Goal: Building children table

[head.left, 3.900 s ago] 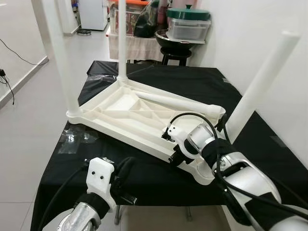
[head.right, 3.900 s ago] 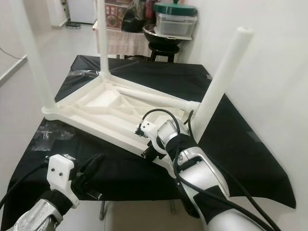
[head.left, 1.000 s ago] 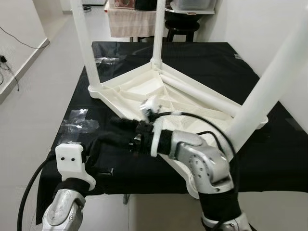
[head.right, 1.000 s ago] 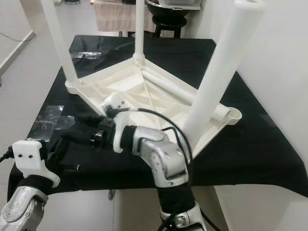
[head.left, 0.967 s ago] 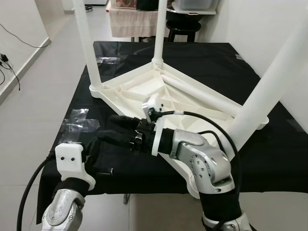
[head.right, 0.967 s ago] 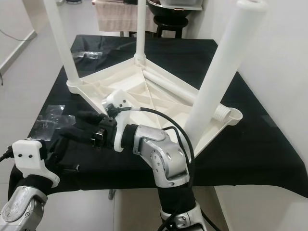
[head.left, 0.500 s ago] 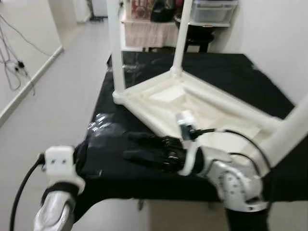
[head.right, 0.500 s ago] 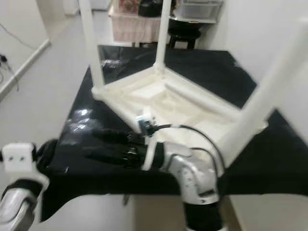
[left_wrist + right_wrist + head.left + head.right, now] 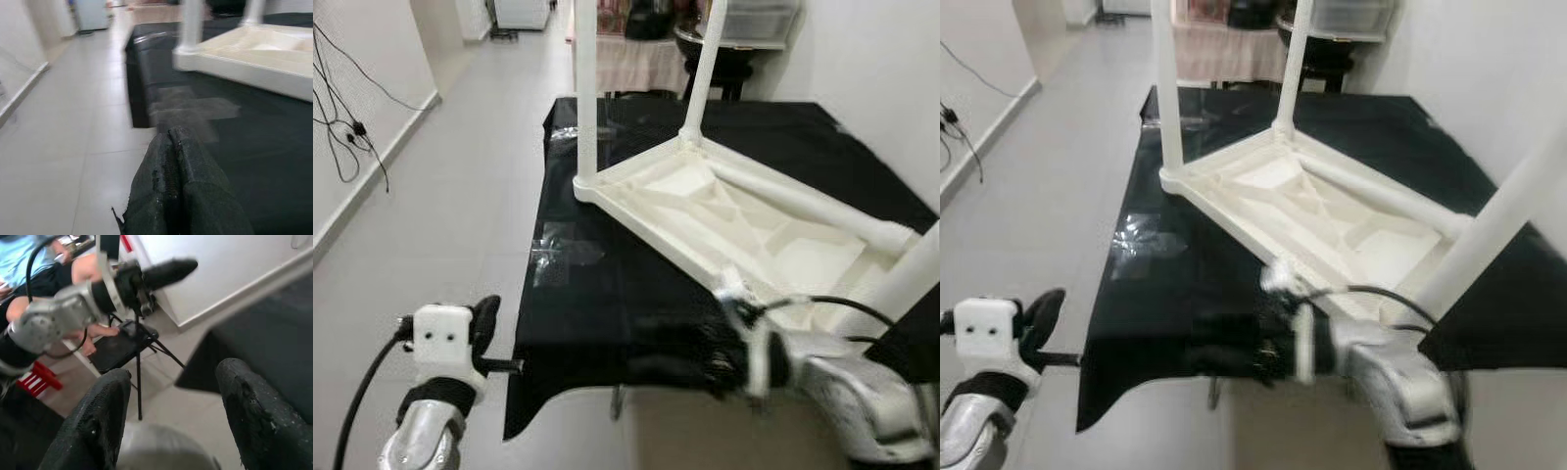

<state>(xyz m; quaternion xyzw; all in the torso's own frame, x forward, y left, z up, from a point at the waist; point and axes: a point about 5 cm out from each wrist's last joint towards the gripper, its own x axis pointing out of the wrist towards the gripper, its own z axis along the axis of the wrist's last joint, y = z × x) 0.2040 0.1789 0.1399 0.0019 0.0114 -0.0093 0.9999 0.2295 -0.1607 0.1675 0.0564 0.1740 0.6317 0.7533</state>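
- the left gripper [image 9: 481, 323] hangs low at the left, out over the pale tiled floor [image 9: 440, 206] and off the near left corner of the black-draped work table [image 9: 607, 294]; in the left wrist view its two black fingers [image 9: 178, 186] lie pressed together, closed on nothing.
- strips of clear tape are stuck flat on the black cloth near the table's left edge, just beside the near left corner of the children's table.
- the white plastic children's table [image 9: 734, 211] rests upside down on the black cloth, its ribbed underside facing up like a shallow tray; nothing loose can be made out in its recessed sections.
- two white tubular legs [image 9: 585, 88] stand upright in the far corner sockets, and a third loose white leg [image 9: 813, 204] lies along the right side of the frame.
- a fourth thick white leg [image 9: 1503, 220] rises tilted at the right edge, near the robot.
- the right gripper [image 9: 1224, 357] reaches leftward across the near table edge, blurred in the head views; in the right wrist view its fingers [image 9: 100, 421] stand wide apart, empty.
- beyond the far end of the table, a clear lidded storage box [image 9: 754, 20] sits on a dark stool; its contents cannot be told.
- the right wrist view also catches a person [image 9: 29, 264] seated behind a black folding stand [image 9: 127, 340].
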